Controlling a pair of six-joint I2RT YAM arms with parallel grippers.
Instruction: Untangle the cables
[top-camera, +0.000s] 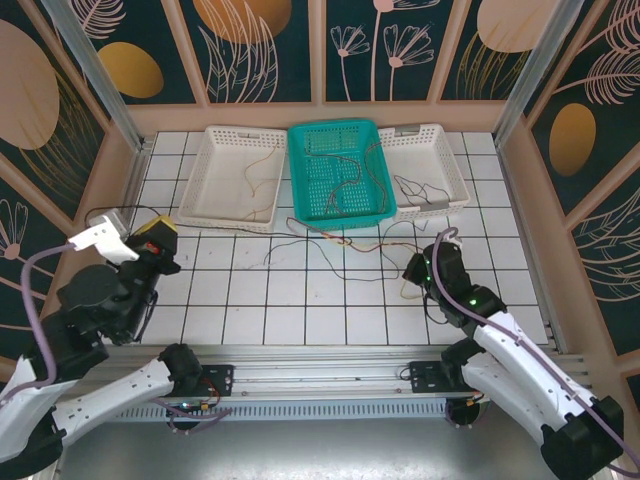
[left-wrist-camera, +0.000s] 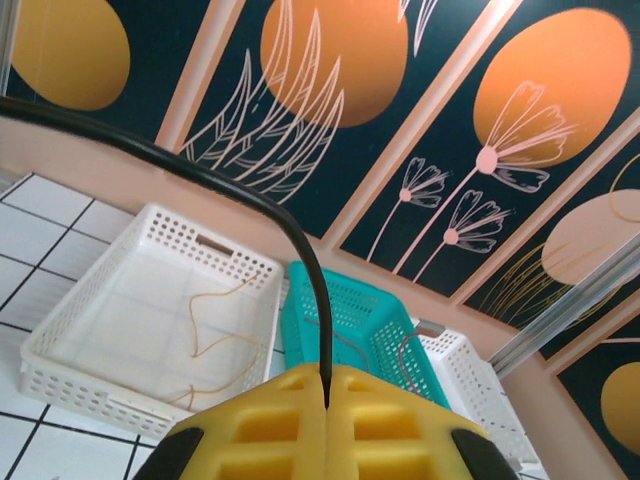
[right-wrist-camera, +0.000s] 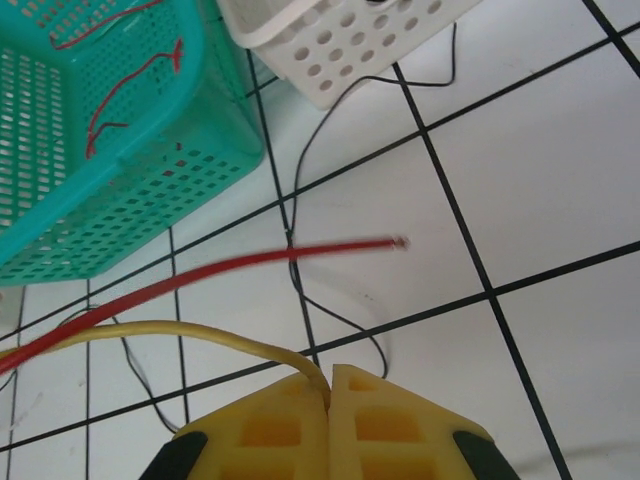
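The cables (top-camera: 335, 245) lie loose and crossed on the table (top-camera: 300, 310), just in front of the teal basket (top-camera: 340, 170). The long axis of the knot runs left to right, parallel to the row of baskets. Further strands lie inside the teal basket and the white baskets (top-camera: 240, 180) either side of it. A yellow cable (right-wrist-camera: 190, 335) runs in from the left, the knot's side, to the right gripper (right-wrist-camera: 330, 385), whose pads are pressed fully together on it. A red cable (right-wrist-camera: 250, 262) lies on the tiles just beyond, apart from the pads. The right gripper sits low at the right end of the knot, near it. The left gripper (left-wrist-camera: 328, 400) is likewise clamped tight, on a black cable (left-wrist-camera: 250, 195) that arches up and away to its left. This gripper is raised, faces the baskets, and stands well apart from the knot at the left side of the table. Judgement: the knot lies between the two grippers, and the right arm is the nearer. Drawing the yellow cable rightward along the knot's axis appears the likely move, and snagging on the red cable is the risk.
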